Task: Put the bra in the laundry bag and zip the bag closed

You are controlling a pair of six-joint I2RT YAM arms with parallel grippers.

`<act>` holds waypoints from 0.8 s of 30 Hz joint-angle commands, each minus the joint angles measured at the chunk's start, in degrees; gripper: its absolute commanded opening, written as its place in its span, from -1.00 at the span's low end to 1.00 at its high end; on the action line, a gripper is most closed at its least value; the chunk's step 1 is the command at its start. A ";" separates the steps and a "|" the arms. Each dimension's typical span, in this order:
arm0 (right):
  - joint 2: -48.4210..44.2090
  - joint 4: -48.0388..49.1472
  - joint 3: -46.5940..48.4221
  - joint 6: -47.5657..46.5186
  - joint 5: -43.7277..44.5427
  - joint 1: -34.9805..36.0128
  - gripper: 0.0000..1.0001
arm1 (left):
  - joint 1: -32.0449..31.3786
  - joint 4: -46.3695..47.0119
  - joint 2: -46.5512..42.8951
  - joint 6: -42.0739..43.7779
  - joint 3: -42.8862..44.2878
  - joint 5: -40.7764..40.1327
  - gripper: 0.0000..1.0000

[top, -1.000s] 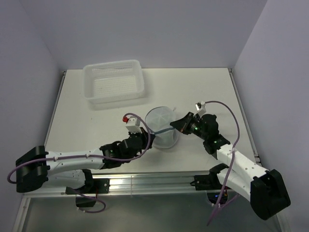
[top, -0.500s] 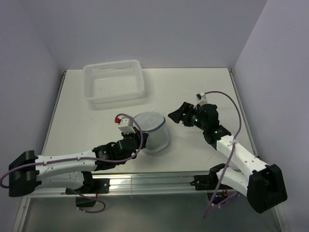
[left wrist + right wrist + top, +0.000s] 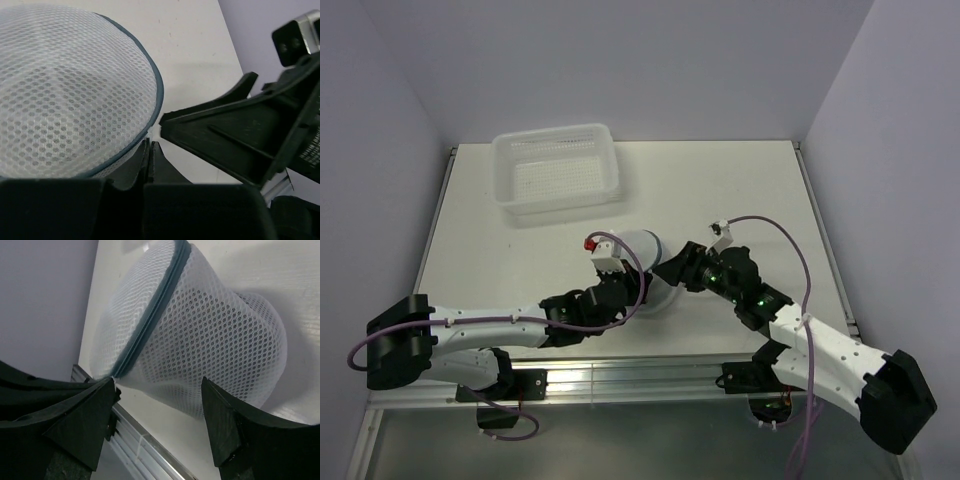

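At the front middle of the bench (image 3: pixel 740 190), the bag (image 3: pixel 642 250) stands as a mesh dome between both arms. The left end effector (image 3: pixel 150 150) is clenched on the mesh just under the zipper (image 3: pixel 150 315) rim, at the band's low end. The right end effector (image 3: pixel 158 387) is released, its fingers spread wide with the bag's side just ahead of them, apparently not touching. No bra shows in any view. I cannot tell whether it sits inside the mesh, nor whether the zipper is run fully round. The bag looks very light and soft, likely to crumple or slide when pulled, so it needs anchoring. Its stitched rim is probably the firmest hold. The slider tab, unseen here, would be small and fiddly.
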 commanded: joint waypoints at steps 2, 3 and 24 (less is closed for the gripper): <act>3.74 8.59 3.85 2.20 0.73 1.36 0.42 | -1.03 2.96 0.50 0.89 1.27 1.98 -1.00; 4.28 9.56 4.03 2.20 0.38 1.71 0.39 | -1.12 2.96 0.51 0.89 1.27 2.07 -1.00; 10.79 10.63 8.43 -2.10 -8.48 -12.22 -1.00 | -0.94 -5.90 -5.55 -0.60 -4.52 -1.18 -1.00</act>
